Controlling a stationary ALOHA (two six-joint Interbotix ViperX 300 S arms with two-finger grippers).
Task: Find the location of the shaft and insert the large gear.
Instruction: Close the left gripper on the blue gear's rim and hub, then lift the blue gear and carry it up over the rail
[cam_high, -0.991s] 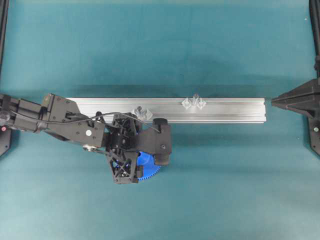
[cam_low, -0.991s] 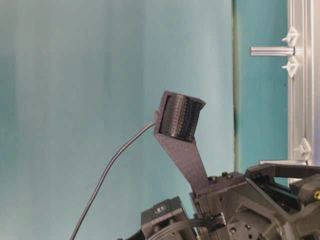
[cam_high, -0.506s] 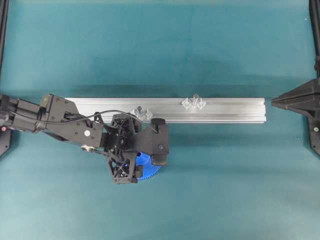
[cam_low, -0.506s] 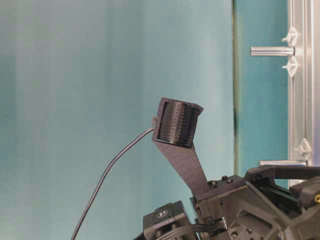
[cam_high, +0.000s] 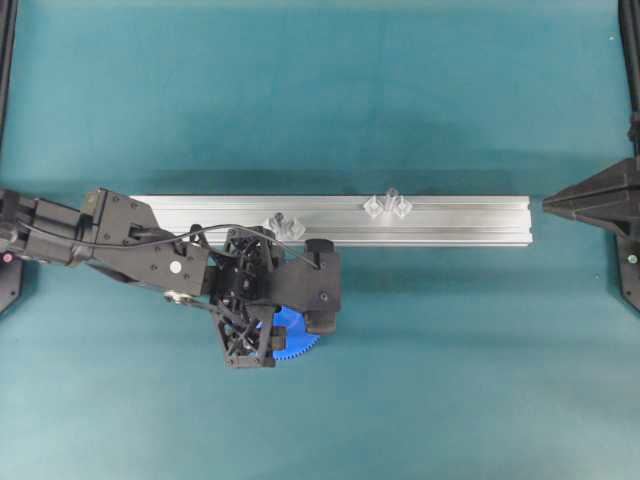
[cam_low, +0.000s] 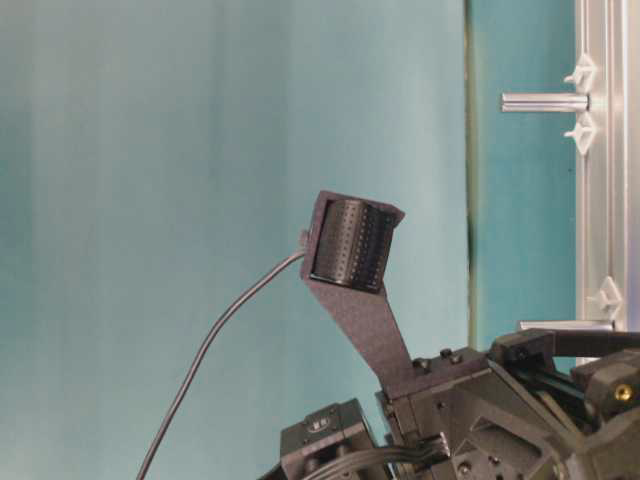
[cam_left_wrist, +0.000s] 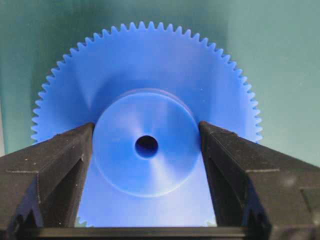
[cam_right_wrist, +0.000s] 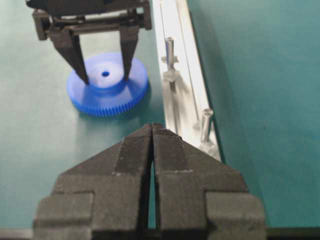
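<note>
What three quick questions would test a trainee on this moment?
1. True or false: the left end effector has its fingers on either side of the hub of the blue gear.
2. How many upright pins stand on the metal rail?
3. The right end effector is: A) wide open B) shut and empty C) holding a pin.

Key: 1 true; 2 two; 3 B.

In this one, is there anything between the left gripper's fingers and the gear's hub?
Nothing: in the left wrist view the left gripper has both fingers against the raised hub of the large gear, no gap showing.
</note>
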